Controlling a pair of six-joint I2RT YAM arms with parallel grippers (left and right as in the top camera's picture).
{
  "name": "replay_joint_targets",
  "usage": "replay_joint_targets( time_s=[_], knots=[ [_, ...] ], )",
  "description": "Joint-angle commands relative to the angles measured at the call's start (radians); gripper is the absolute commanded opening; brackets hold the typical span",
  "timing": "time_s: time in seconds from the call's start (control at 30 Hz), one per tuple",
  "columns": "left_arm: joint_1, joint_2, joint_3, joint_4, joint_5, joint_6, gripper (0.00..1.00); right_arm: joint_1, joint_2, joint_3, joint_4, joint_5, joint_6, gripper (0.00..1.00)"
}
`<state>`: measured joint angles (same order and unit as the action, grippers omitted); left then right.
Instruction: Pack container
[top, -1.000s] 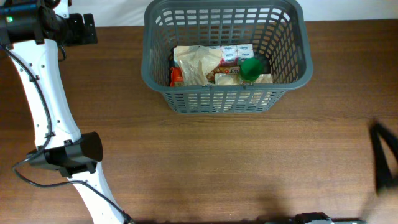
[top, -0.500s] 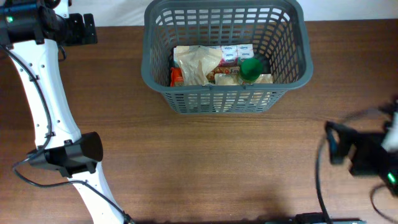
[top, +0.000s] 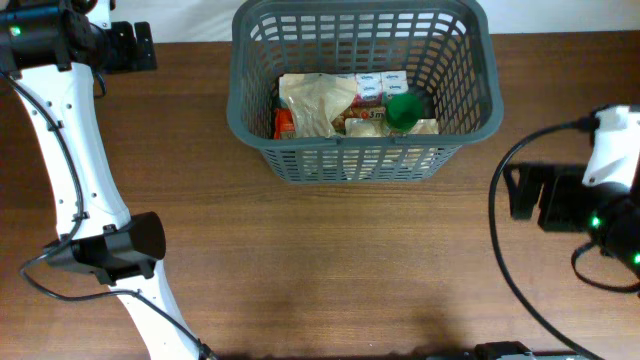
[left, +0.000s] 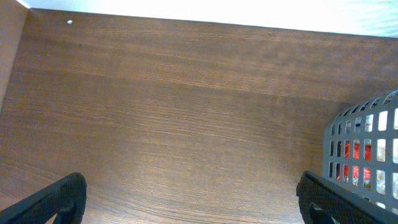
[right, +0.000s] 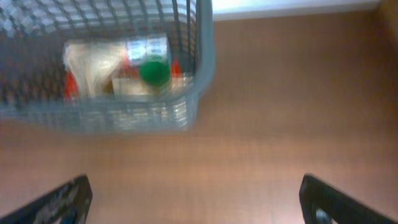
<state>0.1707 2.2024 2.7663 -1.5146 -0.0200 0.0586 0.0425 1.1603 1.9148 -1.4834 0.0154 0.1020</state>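
The container, a dark grey lattice basket (top: 460, 120), stands at the back middle of the table. It holds a beige bag (top: 315, 100), small white packs (top: 380, 85), a green-capped item (top: 404, 110) and an orange pack (top: 283, 124). A corner of the basket shows in the left wrist view (left: 364, 149), and only the right part shows blurred in the right wrist view (right: 193, 106). My left gripper (top: 135, 47) is open and empty at the back left, left of the basket. My right gripper (top: 520, 190) is open and empty at the right, below and right of the basket.
The left arm's white links (top: 70, 150) run down the table's left side. A black cable (top: 500, 250) loops from the right arm over the front right. The table's back edge meets a white wall (left: 249, 12).
My right arm has swung in from the right edge toward the left and back, now facing the basket. The left arm and the basket's contents have not moved.
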Motion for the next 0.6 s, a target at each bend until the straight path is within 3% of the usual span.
replay_joint_targets(
  time_s=[0.0,0.23,0.57],
  knots=[
    [0.004,0.004,-0.005,0.002,-0.011,-0.013,0.99,-0.004,-0.057,-0.043,0.139,0.031,0.008,0.99],
    [0.004,0.004,-0.005,0.002,-0.011,-0.013,0.99,-0.004,-0.303,-0.455,0.617,0.035,0.007,0.99],
    [0.004,0.004,-0.005,0.002,-0.011,-0.013,0.99,-0.005,-0.697,-1.261,1.258,0.042,0.008,0.99]
  ],
)
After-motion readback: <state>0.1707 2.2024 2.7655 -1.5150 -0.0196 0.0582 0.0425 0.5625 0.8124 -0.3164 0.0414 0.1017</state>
